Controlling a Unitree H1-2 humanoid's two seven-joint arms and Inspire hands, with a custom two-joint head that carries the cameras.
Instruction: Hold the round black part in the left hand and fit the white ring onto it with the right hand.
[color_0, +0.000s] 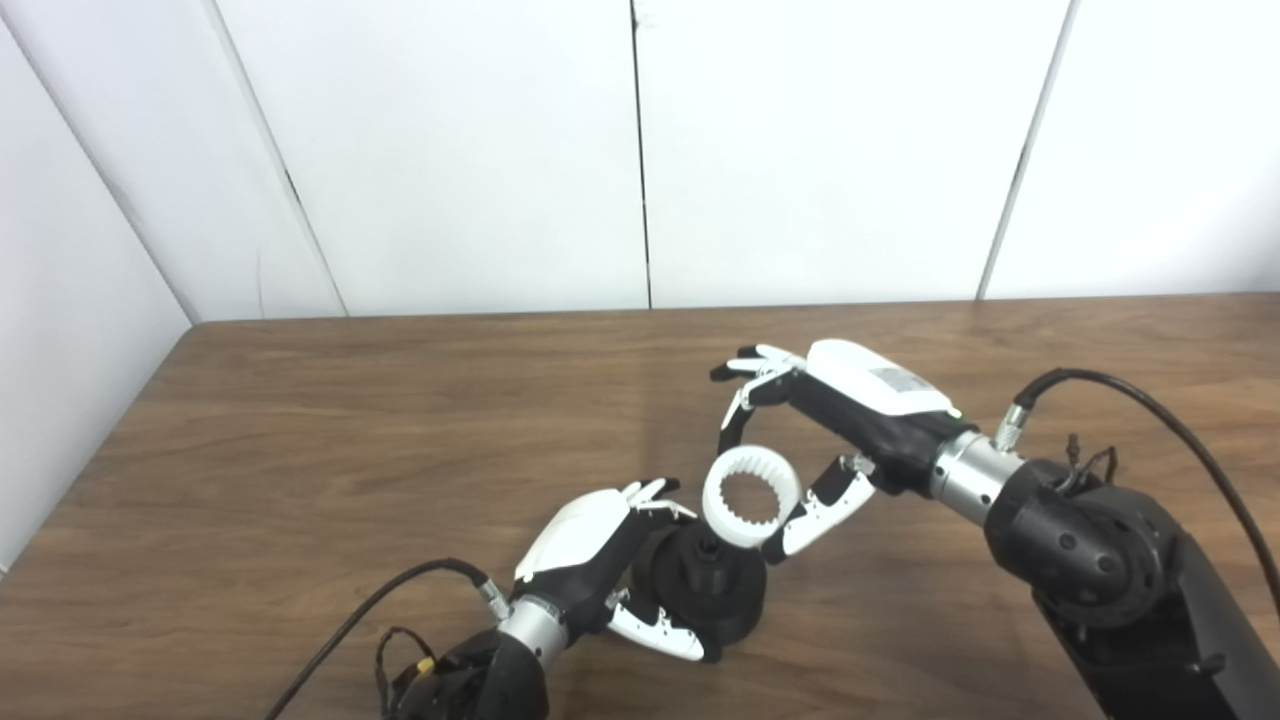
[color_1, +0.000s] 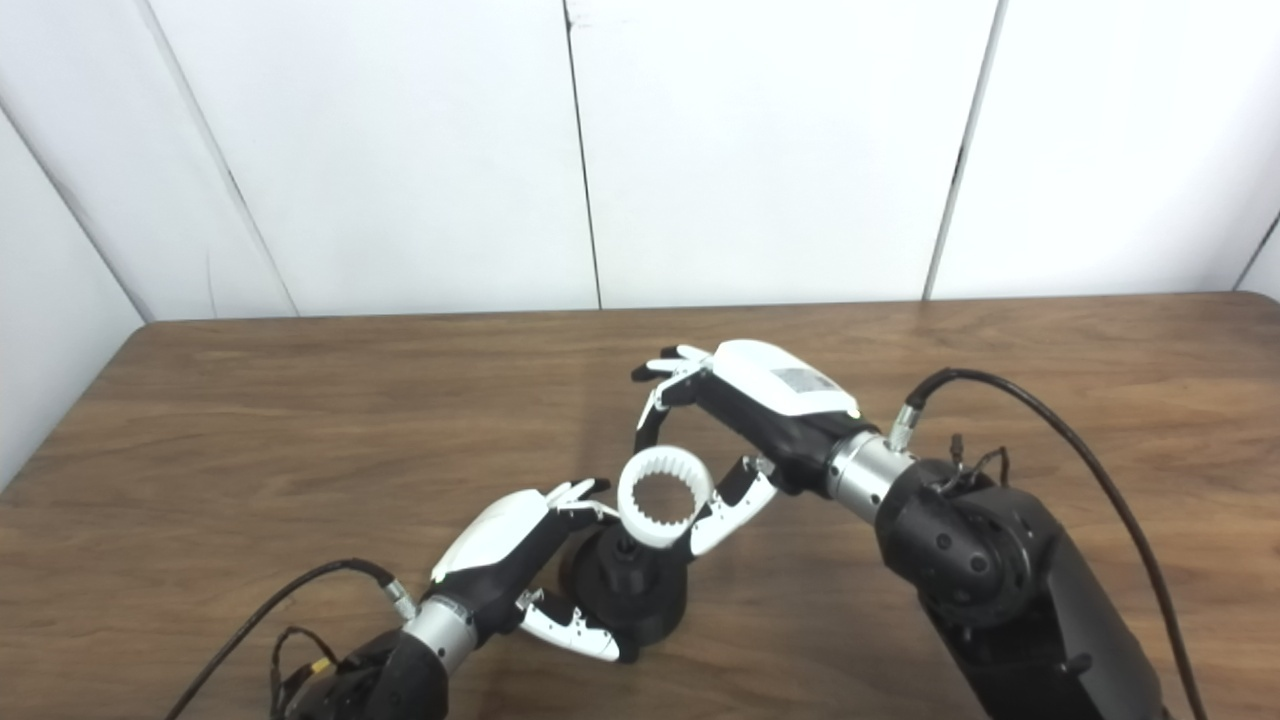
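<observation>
The round black plastic part (color_0: 705, 585) is gripped by the left hand (color_0: 600, 560) on the wooden tabletop (color_0: 300, 450), steadied; the toothed white plastic ring (color_0: 751, 497), pinched by the right hand (color_0: 830, 430), is held just above it for fitting.

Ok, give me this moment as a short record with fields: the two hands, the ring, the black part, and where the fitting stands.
left hand: shut on the round black part
round black part: standing on the wooden table, its hub facing up
right hand: shut on the white ring, pinched between fingers and thumb
white ring: toothed inside, tilted, just above the black part's hub
fit: not yet seated; whether ring and hub touch cannot be told
</observation>
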